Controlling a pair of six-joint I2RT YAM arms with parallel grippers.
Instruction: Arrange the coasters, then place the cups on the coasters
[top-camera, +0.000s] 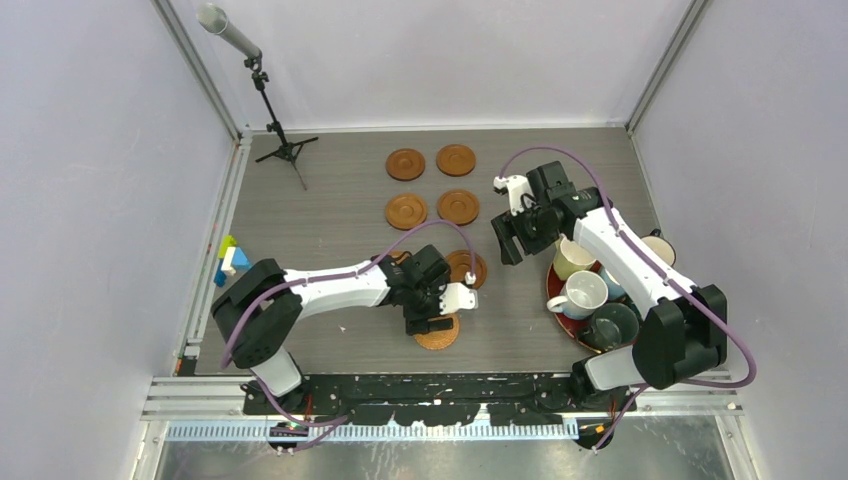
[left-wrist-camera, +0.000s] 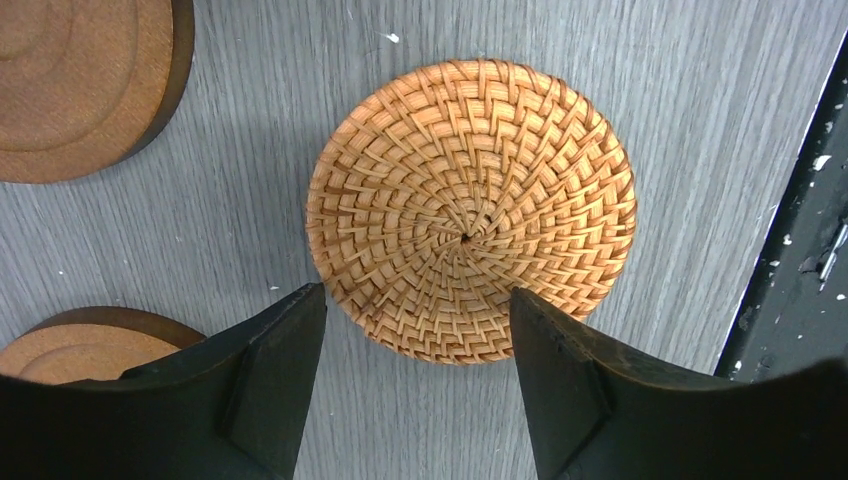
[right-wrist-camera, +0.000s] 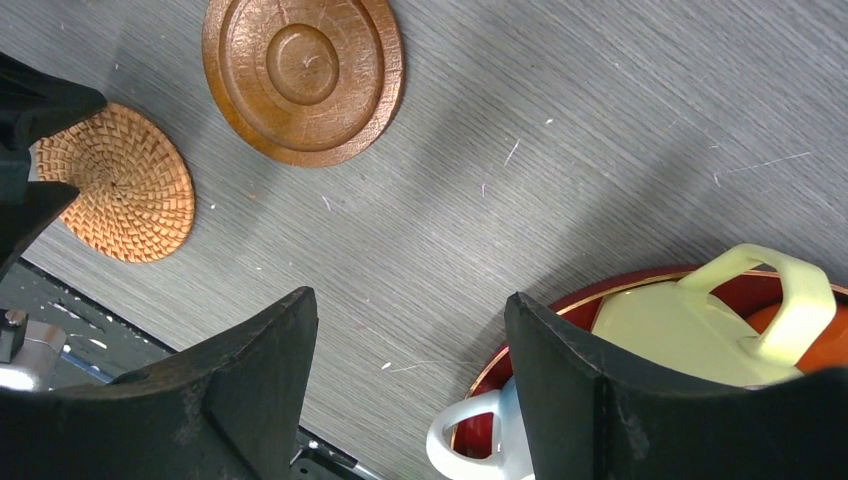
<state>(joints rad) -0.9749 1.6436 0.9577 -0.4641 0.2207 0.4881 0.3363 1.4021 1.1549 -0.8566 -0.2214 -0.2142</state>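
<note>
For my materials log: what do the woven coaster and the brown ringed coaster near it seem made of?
Woven coaster: probably rattan or similar plant fibre, matte orange-brown; spiralling basket weave shows. Brown ringed coaster: likely wood, smooth low sheen; turned concentric rings, faint grain.

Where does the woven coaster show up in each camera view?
Top external: low centre, woven coaster partly under the left hand.
Left wrist: middle of the picture, just beyond the fingertips.
Right wrist: left edge, upper half.
Shared landmark: the wooden coaster beside it, just above it from the top, top-left corner on the left wrist, top left of centre on the right wrist.
</note>
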